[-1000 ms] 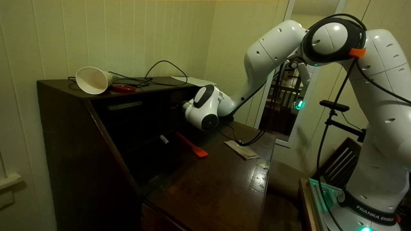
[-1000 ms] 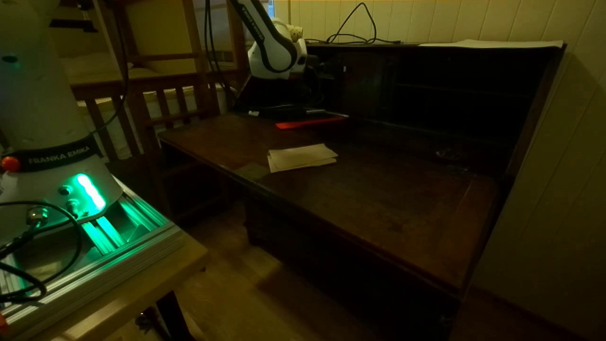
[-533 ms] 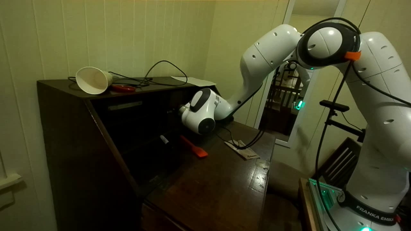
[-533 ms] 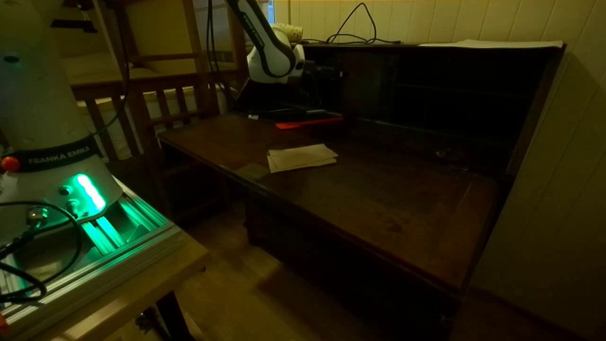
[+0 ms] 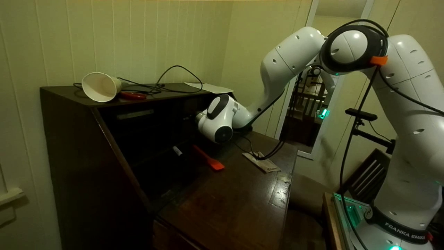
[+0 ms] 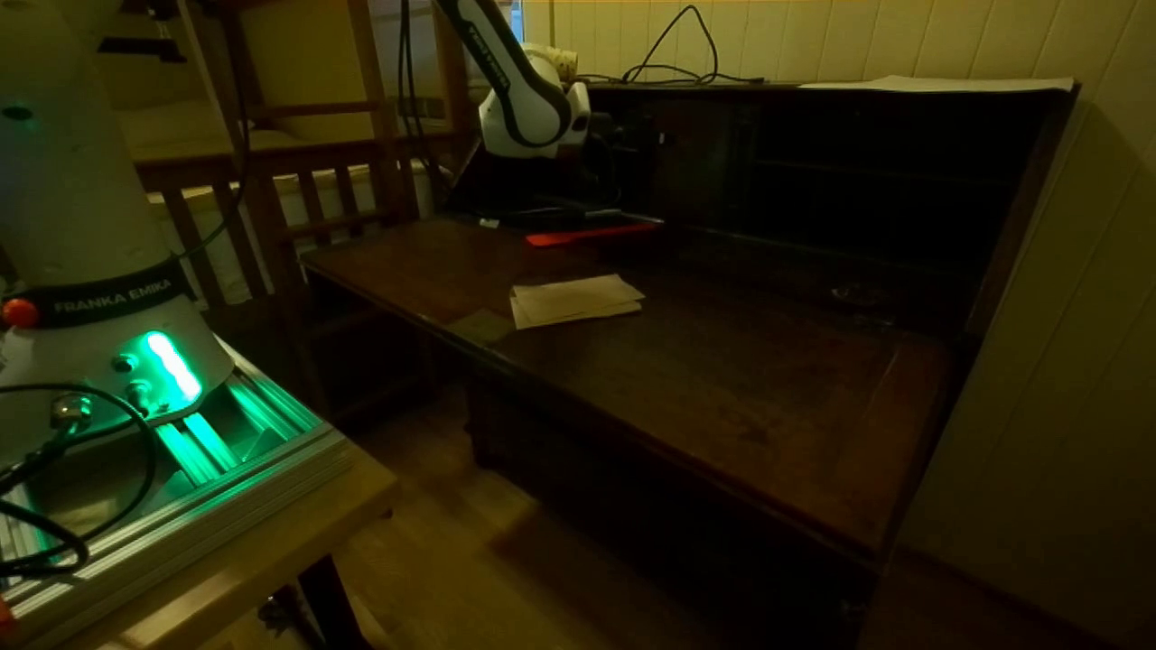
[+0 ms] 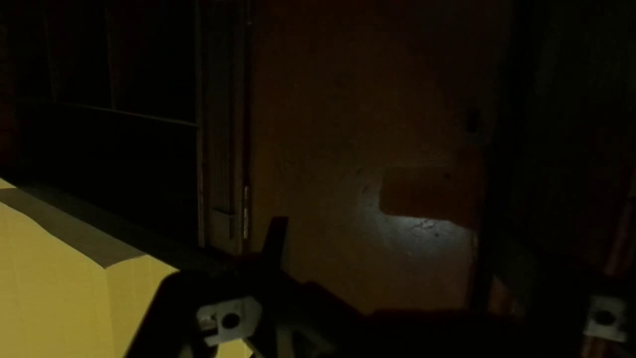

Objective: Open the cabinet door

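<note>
The cabinet (image 5: pixel 81 166) is a dark brown slant-front desk, also in an exterior view (image 6: pixel 722 388), its writing surface folded down. In the wrist view a small brown door panel (image 7: pixel 323 124) fills the middle, with a hinge at its left edge and a dark keyhole near its right edge. I cannot tell whether its right edge stands ajar. The panel also shows dimly in an exterior view (image 6: pixel 700 162). My gripper (image 7: pixel 397 233) faces the panel with fingers spread and nothing visible between them. The right finger blends into the dark. In an exterior view the gripper (image 6: pixel 646 137) is in front of the panel's left side.
A red spatula (image 5: pixel 211 161) and a white-capped marker (image 5: pixel 177 150) lie below the gripper. A brown paper packet (image 5: pixel 262 161) lies on the writing surface. A white cup (image 5: pixel 100 86), a red object (image 5: pixel 133 95), cables and white paper (image 5: pixel 210 87) lie on top.
The gripper first moved down slightly, then came a little up again. The arm's elbow is lower than a second ago. The door shows no clear movement.
</note>
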You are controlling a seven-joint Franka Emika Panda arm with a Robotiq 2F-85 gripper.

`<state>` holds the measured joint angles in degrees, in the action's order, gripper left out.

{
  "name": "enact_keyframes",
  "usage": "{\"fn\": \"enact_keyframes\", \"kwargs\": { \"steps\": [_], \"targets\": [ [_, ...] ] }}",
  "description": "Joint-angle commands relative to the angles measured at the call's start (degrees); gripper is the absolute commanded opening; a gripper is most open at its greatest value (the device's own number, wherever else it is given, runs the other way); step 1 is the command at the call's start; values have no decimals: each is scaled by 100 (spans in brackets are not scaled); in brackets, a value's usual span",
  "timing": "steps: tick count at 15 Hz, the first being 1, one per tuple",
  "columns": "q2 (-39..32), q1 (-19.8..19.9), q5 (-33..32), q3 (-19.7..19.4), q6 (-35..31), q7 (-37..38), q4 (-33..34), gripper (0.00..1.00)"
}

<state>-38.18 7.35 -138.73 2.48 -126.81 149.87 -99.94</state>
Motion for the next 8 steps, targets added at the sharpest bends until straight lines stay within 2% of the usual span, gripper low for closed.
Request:
{"fn": "enact_keyframes", "kwargs": {
  "steps": [1,4,6,8],
  "targets": [
    [4,124,217,-2,102,124,55,100],
    [51,130,548,36,96,151,-56,100],
    [114,82,1206,103,195,33,-268,100],
    [209,1,1754,112,486,221,-598,100]
  ]
}}
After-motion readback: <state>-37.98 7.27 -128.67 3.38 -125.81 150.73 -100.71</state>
